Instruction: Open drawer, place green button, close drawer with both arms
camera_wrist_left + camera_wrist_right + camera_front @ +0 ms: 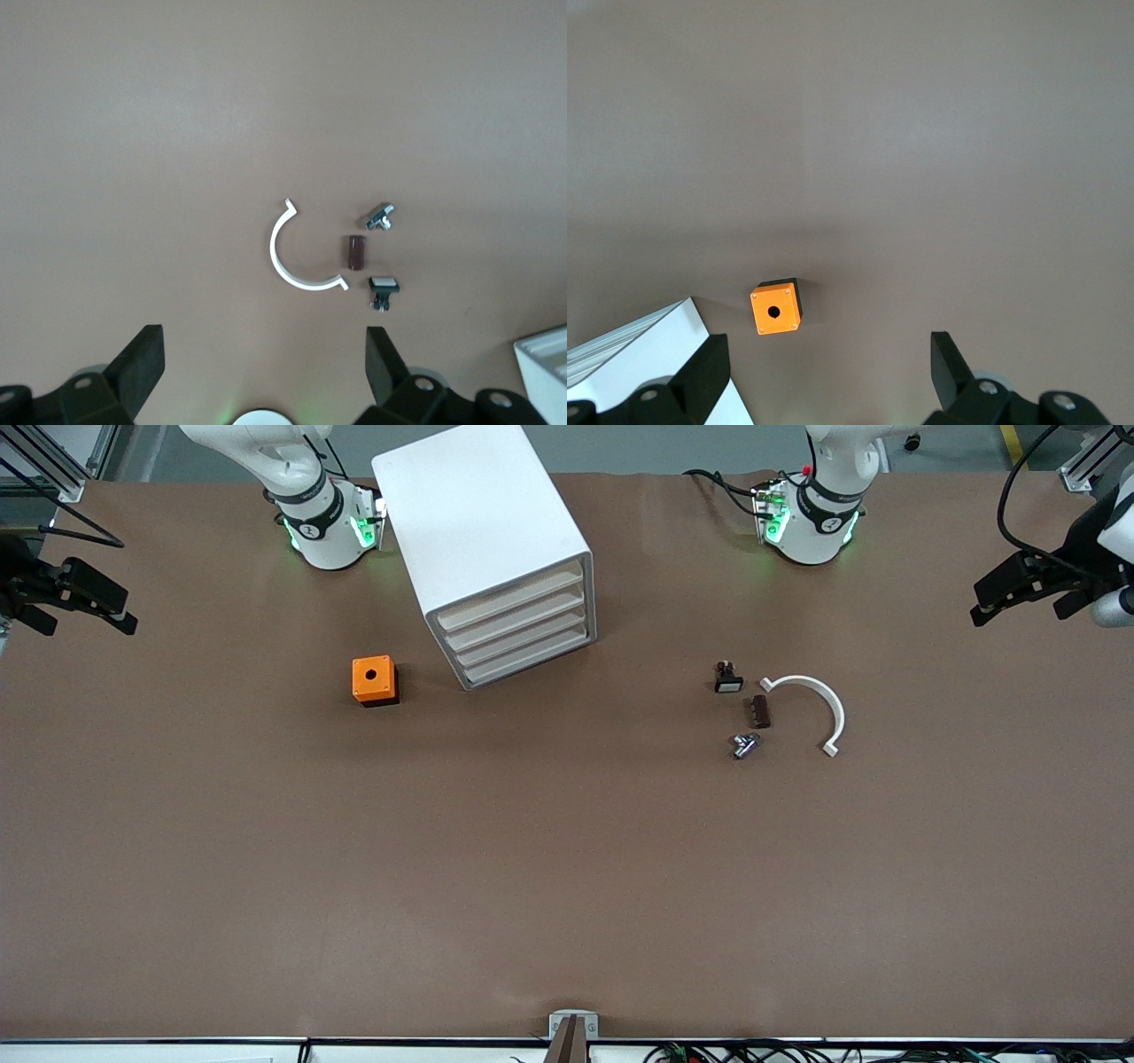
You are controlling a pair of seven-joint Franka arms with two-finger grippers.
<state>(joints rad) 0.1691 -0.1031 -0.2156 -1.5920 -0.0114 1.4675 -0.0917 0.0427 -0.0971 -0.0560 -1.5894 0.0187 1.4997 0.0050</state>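
Start pose. Both arms wait at the bench point(567, 868) ends, leaving the middle free. Left gripper point(263, 336) over the small parts, fingers wide; right gripper point(828, 341) over the orange box point(776, 309), fingers wide. Cabinet point(478, 505) angled; every drawer point(518, 598) shut. Only white-cap button point(728, 677) in view, beside the white arc point(811, 707); green-cap one prob. not visible.

High front view, two downward wrist views
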